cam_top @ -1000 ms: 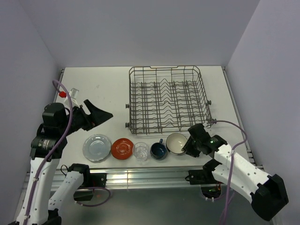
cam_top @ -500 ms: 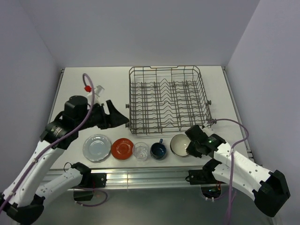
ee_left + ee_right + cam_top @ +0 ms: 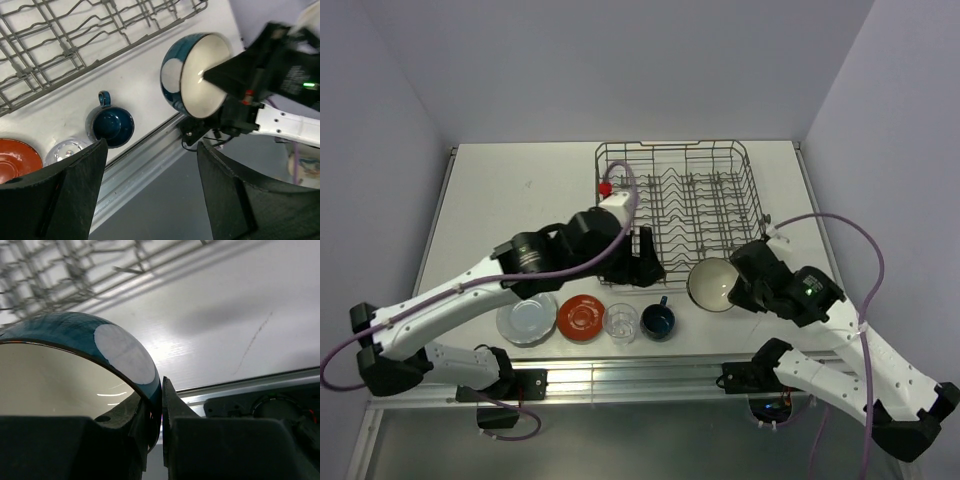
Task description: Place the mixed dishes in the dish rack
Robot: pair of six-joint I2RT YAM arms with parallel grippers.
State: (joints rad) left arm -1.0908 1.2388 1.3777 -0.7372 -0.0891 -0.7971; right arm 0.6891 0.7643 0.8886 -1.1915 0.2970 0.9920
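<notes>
My right fingers (image 3: 225, 450) were matt black plastic, and so were my left fingers (image 3: 75, 195). The bowl (image 3: 200, 80) looked like glazed ceramic, glossy cream inside and shiny dark teal outside. The mug (image 3: 111, 126) had a glossy dark blue glaze, the tumbler (image 3: 67, 150) was clear glass, and the orange plate (image 3: 15, 157) had a smooth sheen. The rack (image 3: 678, 212) was dull grey-brown wire. The table (image 3: 520, 190) was smooth matt white, its edge rail (image 3: 145, 155) brushed metal

The gripper (image 3: 156, 401) pinches the bowl (image 3: 70, 382) by its rim, one finger inside, one outside. The bowl is cream inside and teal outside, with a pale round spot. Beyond the bowl lies the white table (image 3: 225, 315); up-left of the bowl is the blurred rack (image 3: 60, 275).
</notes>
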